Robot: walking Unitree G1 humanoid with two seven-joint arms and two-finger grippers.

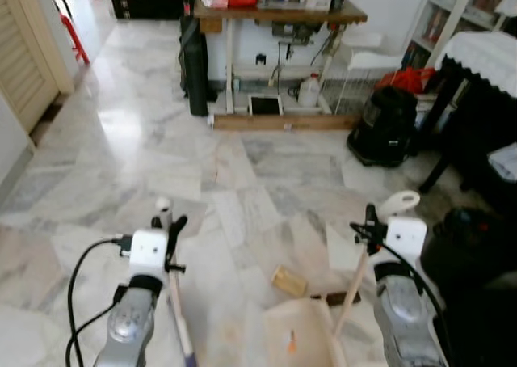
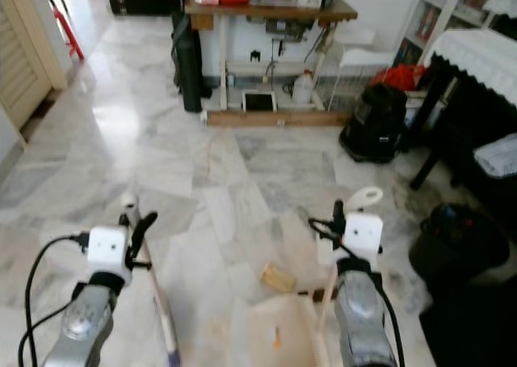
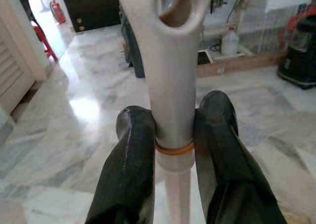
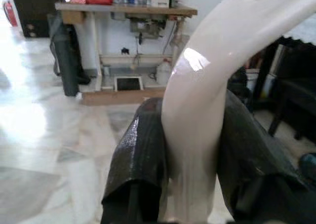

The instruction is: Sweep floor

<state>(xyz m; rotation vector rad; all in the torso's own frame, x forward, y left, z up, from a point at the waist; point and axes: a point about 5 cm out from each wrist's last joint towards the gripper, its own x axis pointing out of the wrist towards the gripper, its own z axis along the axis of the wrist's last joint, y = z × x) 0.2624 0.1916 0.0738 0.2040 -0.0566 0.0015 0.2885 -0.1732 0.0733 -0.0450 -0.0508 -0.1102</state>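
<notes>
A small tan scrap point(image 1: 289, 281) lay on the marble floor point(image 1: 145, 157), just beyond the mouth of the dustpan point(image 1: 297, 331), which sat low between the two arms with an orange bit inside it. This looked like the gathering step: debris close, pan ready. Next move, by my read, called for a short broom stroke pulling that scrap toward the pan while the pan stayed put. The left tool point(image 1: 170, 236) was clamped on the broom handle point(image 3: 172, 86), fingers point(image 3: 129, 150) pressed either side. The right tool point(image 1: 367, 231) was clamped on the dustpan handle point(image 4: 207, 76), arm raised, forearm pointing forward.
</notes>
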